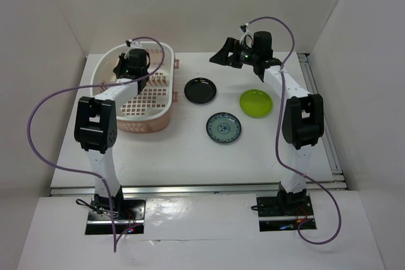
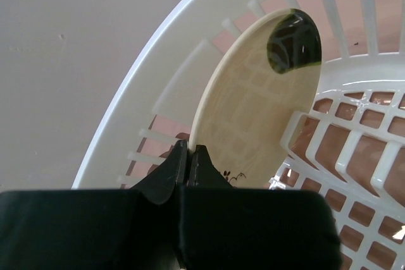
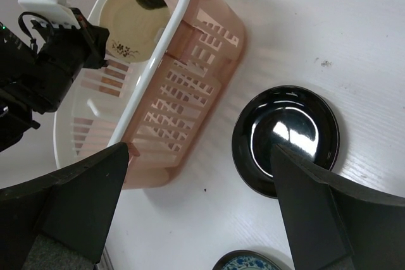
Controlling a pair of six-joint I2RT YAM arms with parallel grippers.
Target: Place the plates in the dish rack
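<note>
Inside the white dish rack (image 2: 140, 77), cream plate (image 2: 253, 112) on edge, left gripper (image 2: 190, 156) pinching its rim, small dark mark (image 2: 231, 175) perhaps a sprig, right gripper (image 3: 199, 153) spread empty above black plate (image 3: 285, 140), patterned plate (image 3: 247, 263) cut off below

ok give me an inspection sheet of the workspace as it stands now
surface: white table, flat, evenly lit
job's things: dish rack at left rear; cream plate on edge inside it; black plate, green plate and blue-white plate lie flat on the table, right of the rack
clutter: nothing seen
pincers: left pincer shut on the cream plate's rim; right pincer open, holding nothing, raised near the black plate
cables: a purple cable loops off each arm; neither touches the three plates on the table
surroundings: plain white walls on three sides
</note>
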